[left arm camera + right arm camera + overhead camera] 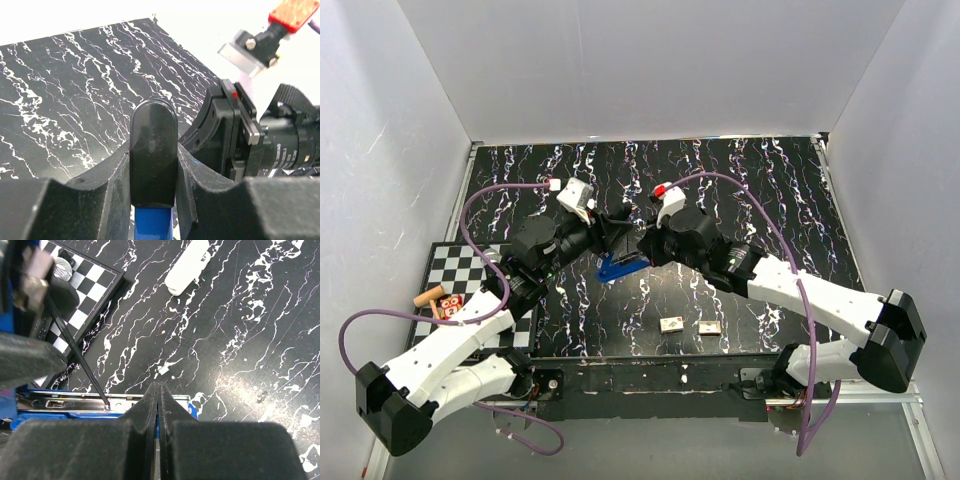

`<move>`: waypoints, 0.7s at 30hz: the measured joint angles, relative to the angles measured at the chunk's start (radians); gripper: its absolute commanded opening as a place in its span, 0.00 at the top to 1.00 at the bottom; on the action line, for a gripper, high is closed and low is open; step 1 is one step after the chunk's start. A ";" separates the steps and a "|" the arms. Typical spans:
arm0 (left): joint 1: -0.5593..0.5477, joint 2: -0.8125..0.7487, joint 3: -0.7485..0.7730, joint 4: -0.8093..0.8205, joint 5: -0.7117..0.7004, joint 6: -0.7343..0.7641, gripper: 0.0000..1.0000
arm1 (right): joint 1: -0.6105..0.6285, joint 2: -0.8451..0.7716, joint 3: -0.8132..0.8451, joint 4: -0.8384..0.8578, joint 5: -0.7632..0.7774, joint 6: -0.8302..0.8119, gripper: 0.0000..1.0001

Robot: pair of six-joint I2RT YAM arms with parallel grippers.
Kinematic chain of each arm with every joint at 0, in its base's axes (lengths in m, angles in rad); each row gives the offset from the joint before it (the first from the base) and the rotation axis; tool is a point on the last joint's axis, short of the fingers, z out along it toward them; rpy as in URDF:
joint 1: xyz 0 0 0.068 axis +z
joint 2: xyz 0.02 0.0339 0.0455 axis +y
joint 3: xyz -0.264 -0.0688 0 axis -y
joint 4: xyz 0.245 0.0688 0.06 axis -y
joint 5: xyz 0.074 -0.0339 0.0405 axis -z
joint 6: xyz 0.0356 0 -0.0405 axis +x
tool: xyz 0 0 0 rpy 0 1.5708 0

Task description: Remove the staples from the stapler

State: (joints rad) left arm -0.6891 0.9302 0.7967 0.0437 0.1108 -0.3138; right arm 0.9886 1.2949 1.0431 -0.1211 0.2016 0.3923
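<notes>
The blue stapler [620,267] hangs open in the air above the middle of the black marbled table [740,180]. My left gripper [613,232] is shut on its raised black-and-blue top arm [152,135], one finger on each side. The bare metal staple channel [75,402] shows in the right wrist view, and a thin black pusher rod [75,352] slants up from it. My right gripper [158,387] is shut, its tips right at the channel's front end; I see nothing held between them. Two small staple blocks [671,324] [709,327] lie on the table near the front edge.
A checkerboard [460,270] sits at the left edge with a wooden peg [425,297] and small pieces on it. White walls close in the table's back and sides. Purple cables loop over both arms. The two wrists stand close together above the stapler.
</notes>
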 measured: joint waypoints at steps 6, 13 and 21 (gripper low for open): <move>0.000 0.040 0.000 0.047 -0.027 -0.018 1.00 | -0.001 0.008 -0.047 0.061 -0.023 0.003 0.99; 0.000 0.076 0.000 0.072 -0.075 -0.039 1.00 | -0.006 0.023 -0.101 0.168 -0.064 0.002 0.99; 0.000 0.103 0.001 0.137 -0.142 -0.047 1.00 | -0.008 0.055 -0.144 0.267 -0.121 0.002 0.99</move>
State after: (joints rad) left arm -0.6891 1.0336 0.7979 0.1806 -0.0311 -0.3603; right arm 0.9810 1.3499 0.8989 0.1455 0.0811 0.3946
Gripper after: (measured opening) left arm 0.310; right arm 0.020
